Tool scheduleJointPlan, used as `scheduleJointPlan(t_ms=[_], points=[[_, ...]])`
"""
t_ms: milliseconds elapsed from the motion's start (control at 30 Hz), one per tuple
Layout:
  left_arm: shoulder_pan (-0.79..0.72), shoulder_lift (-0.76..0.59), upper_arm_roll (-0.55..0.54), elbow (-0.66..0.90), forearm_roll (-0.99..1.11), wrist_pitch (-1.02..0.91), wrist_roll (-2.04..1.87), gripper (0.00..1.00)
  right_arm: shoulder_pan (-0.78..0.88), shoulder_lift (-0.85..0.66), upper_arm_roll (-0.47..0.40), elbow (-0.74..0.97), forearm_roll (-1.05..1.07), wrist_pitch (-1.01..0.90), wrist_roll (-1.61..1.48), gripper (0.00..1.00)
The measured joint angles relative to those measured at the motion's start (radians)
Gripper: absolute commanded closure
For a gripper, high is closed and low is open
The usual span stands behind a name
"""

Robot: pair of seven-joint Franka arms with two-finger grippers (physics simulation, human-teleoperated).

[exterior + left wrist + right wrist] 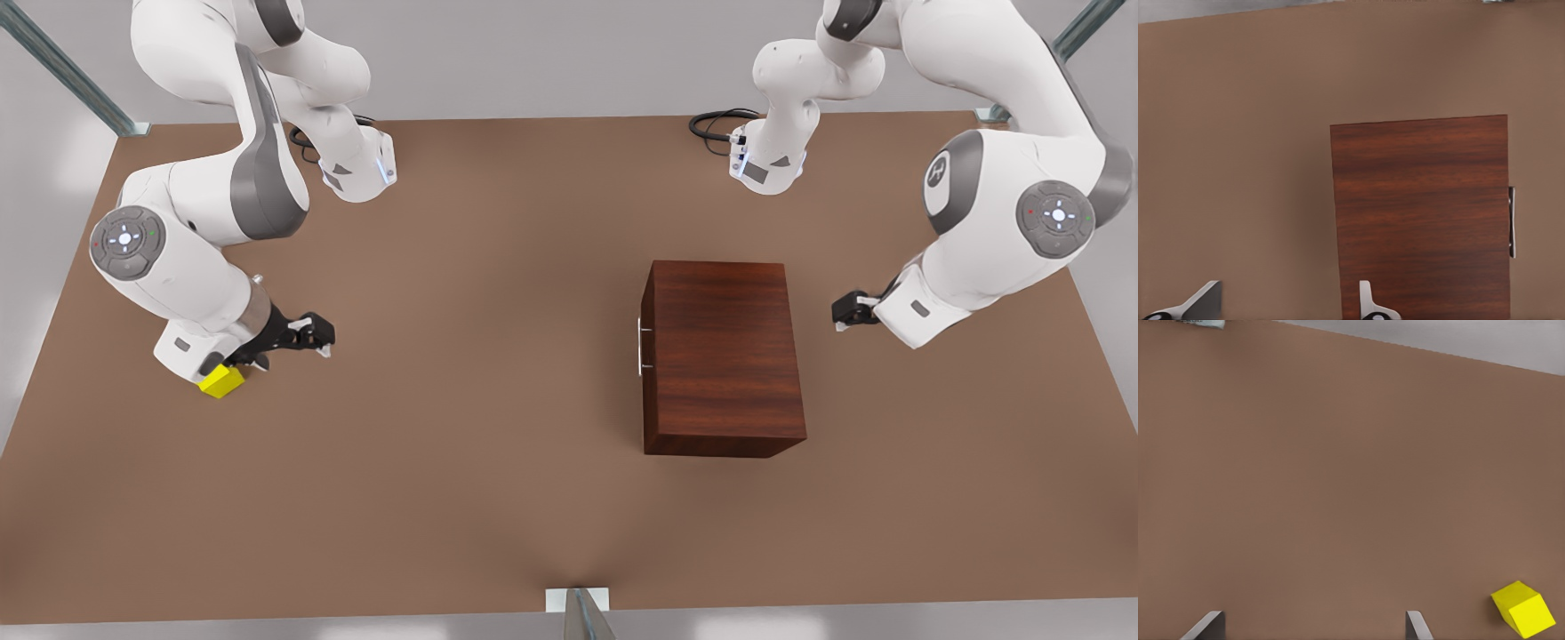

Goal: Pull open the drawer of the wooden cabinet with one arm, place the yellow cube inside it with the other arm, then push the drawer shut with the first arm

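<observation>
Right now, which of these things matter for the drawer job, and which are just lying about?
In the job: cabinet, its shut drawer's handle, cube, left gripper, right gripper, both open.
Just there: table, cables.

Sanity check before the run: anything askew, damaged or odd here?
Nothing stands out. The boxy dark reddish-brown wooden cabinet sits upright, drawer shut. The small yellow cube rests on the table beside the open right claw; the open left claw waits behind the cabinet.
</observation>
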Motion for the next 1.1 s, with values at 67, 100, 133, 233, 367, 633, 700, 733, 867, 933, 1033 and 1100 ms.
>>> scheduleJointPlan(t_ms=[67, 100, 133, 233, 367, 633, 700, 733, 867, 933, 1033, 1100], points=[[-0.03, 0.016, 0.0, 0.001, 0.003, 0.009, 0.006, 0.0, -0.001, 0.0, 0.0, 0.0, 0.0, 0.008, -0.001, 0.0], [-0.07, 0.035, 0.001, 0.004, 0.005, 0.001, 0.002, 0.0, -0.001, 0.0, 0.0, 0.0, 0.0, 0.011, -0.001, 0.0], [-0.136, 0.058, 0.002, 0.006, 0.007, -0.006, -0.01, 0.0, -0.001, 0.0, 0.0, 0.0, 0.001, 0.014, -0.001, 0.0], [-0.386, 0.141, 0.0, 0.008, 0.062, -0.019, -0.099, 0.0, -0.005, 0.0, -0.001, -0.001, 0.001, 0.02, -0.003, 0.0], [-0.562, 0.218, 0.001, 0.009, 0.117, 0.004, -0.273, 0.0, -0.007, 0.001, -0.002, -0.003, -0.001, 0.026, -0.005, 0.0], [-0.625, 0.309, 0.001, 0.009, 0.215, 0.109, -0.584, 0.0, -0.033, 0.034, -0.012, -0.022, -0.016, 0.053, -0.007, 0.0], [-0.626, 0.332, 0.001, 0.008, 0.238, 0.138, -0.647, 0.18, -0.084, 0.039, -0.008, -0.076, -0.024, 0.069, -0.009, 0.0], [-0.626, 0.341, 0.001, 0.008, 0.248, 0.149, -0.675, 0.22, -0.13, 0.04, -0.007, -0.116, -0.026, 0.085, -0.015, 0.0], [-0.622, 0.359, 0.001, 0.008, 0.273, 0.181, -0.773, 0.23, -0.253, 0.051, -0.01, -0.196, -0.039, 0.136, -0.036, 0.0], [-0.619, 0.364, 0.002, 0.008, 0.277, 0.19, -0.81, 0.23, -0.303, 0.064, -0.011, -0.216, -0.045, 0.15, -0.024, 0.0], [-0.618, 0.376, 0.004, 0.007, 0.281, 0.2, -0.857, 0.28, -0.351, 0.083, -0.011, -0.243, -0.049, 0.163, 0.018, 0.0], [-0.618, 0.384, 0.005, 0.006, 0.281, 0.204, -0.883, 0.3, -0.344, 0.106, -0.005, -0.247, -0.067, 0.167, 0.067, 0.0]])
